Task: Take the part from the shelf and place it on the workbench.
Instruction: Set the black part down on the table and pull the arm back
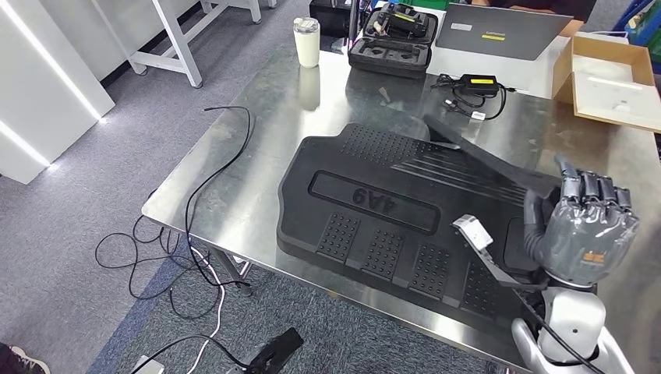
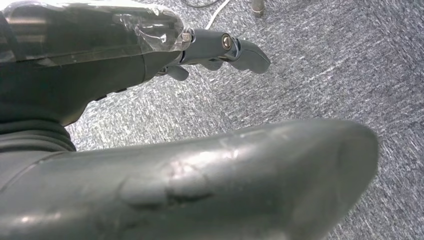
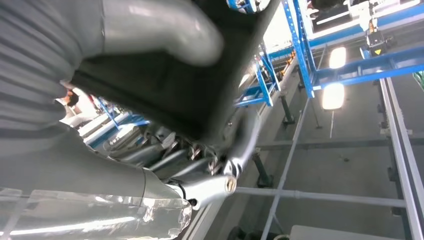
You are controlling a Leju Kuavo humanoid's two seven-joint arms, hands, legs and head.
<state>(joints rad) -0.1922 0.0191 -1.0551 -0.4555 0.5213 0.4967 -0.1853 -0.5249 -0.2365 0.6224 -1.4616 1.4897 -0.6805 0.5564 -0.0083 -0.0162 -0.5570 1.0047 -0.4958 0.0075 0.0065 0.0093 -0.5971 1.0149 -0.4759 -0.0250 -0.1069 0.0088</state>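
The part (image 1: 390,222), a thin black panel, is being held above a broad black moulded panel with studded pads and raised lettering that is lying flat on the steel table (image 1: 249,148), its near edge reaching the table's front rim. The right hand (image 1: 581,230) is gripping the thin panel's right end, thumb on one face and fingers wrapping the other (the right wrist view confirms the black panel clamped between them). The left hand (image 2: 210,47) is hanging over carpet, fingers loosely extended, holding nothing.

Handling judgement: it is looking stiff, probably light for its bulk, and awkward because so wide; a one-end grip is inviting sag or twist. The matte surface should be resisting slip. Best holds are looking like the rim edges.
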